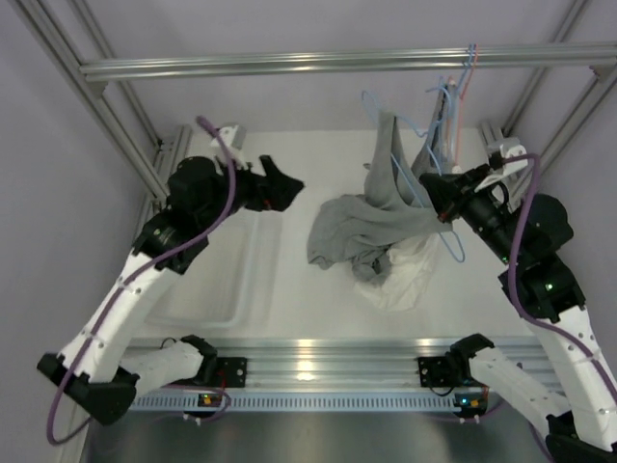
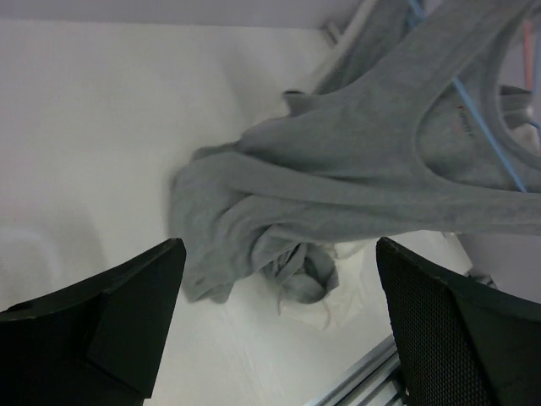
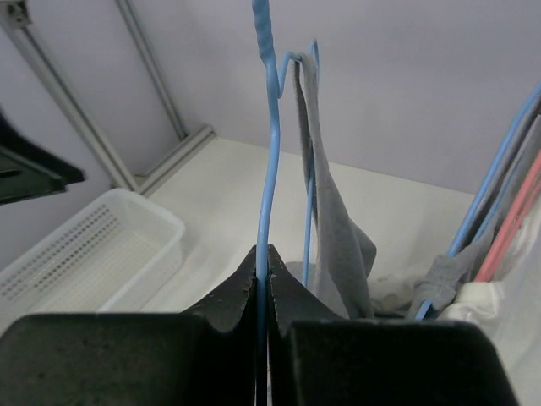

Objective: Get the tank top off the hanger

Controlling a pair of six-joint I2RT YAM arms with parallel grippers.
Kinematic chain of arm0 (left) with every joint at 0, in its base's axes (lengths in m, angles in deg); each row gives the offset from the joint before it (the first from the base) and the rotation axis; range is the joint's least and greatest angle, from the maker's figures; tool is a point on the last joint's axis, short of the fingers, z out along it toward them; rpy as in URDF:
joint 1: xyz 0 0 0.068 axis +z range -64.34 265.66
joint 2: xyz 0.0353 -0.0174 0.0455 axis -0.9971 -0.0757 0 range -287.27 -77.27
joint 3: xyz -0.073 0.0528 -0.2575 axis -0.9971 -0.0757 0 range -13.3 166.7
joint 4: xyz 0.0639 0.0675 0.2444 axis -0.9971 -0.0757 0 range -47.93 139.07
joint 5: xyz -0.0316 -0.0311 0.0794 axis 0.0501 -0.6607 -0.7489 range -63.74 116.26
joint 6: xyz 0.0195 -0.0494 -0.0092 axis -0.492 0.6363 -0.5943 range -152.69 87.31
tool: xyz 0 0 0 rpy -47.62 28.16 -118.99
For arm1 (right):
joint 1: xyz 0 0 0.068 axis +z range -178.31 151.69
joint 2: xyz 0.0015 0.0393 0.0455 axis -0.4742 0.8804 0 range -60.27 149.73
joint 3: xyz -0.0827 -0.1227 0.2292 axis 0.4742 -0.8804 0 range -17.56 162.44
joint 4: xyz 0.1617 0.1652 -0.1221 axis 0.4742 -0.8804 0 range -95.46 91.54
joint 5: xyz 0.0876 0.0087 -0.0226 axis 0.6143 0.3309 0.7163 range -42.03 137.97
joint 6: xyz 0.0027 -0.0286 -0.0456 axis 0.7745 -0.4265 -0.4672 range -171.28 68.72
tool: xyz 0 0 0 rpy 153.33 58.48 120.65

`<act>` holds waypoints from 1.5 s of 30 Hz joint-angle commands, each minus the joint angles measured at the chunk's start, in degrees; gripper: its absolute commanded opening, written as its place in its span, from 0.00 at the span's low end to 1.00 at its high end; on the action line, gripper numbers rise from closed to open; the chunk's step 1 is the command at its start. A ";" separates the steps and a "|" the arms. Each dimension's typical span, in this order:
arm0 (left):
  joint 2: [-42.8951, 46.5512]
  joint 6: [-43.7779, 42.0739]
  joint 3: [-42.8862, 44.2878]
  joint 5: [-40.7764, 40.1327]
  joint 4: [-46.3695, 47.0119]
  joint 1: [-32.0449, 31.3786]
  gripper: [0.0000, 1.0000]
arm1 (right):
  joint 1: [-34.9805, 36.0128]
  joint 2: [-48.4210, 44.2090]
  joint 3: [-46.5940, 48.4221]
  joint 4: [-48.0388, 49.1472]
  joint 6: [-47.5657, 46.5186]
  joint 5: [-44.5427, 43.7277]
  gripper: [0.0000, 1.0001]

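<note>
Two arms show in the top view. Your left gripper (image 1: 282, 186) hangs raised over the left side of the table (image 1: 289, 323), jaws spread wide and holding nothing. Your right gripper (image 1: 434, 190) sits far right, pinching the blue hanger (image 1: 453, 253). The grey tank top (image 1: 366, 227) is at the middle of the table: one strap rises to the hanger, while the rest is heaped on the surface, partly over a white garment (image 1: 410, 275). More hangers (image 1: 453, 92) hang from the far rail (image 1: 289, 65).

From the left wrist camera, you see both dark fingers (image 2: 127, 330) standing well apart at the near edge, clear of the fabric. The tank top stretches across the upper right, with the blue wire running behind its neckline, and its bunched end lies on the table beside the white cloth.

From the right wrist camera, your fingertips are pressed together on the blue wire, which runs straight up from them. A grey strap is draped over the hanger's top, just right of that wire. A white basket (image 3: 139, 262) sits to the left, and a red hanger (image 3: 507, 228) stands at the right edge.
</note>
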 commanded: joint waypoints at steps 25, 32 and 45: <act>-36.17 -24.35 32.86 -11.36 21.53 -26.86 0.63 | -0.13 -4.37 8.42 -7.72 7.93 14.54 0.00; -35.55 -23.73 32.07 -11.07 23.20 -27.03 0.34 | -0.22 -3.57 8.77 -7.72 7.76 14.53 0.00; -33.62 -24.61 33.38 -30.67 23.11 -26.86 0.00 | -0.13 -3.74 7.72 -14.11 2.93 13.66 0.00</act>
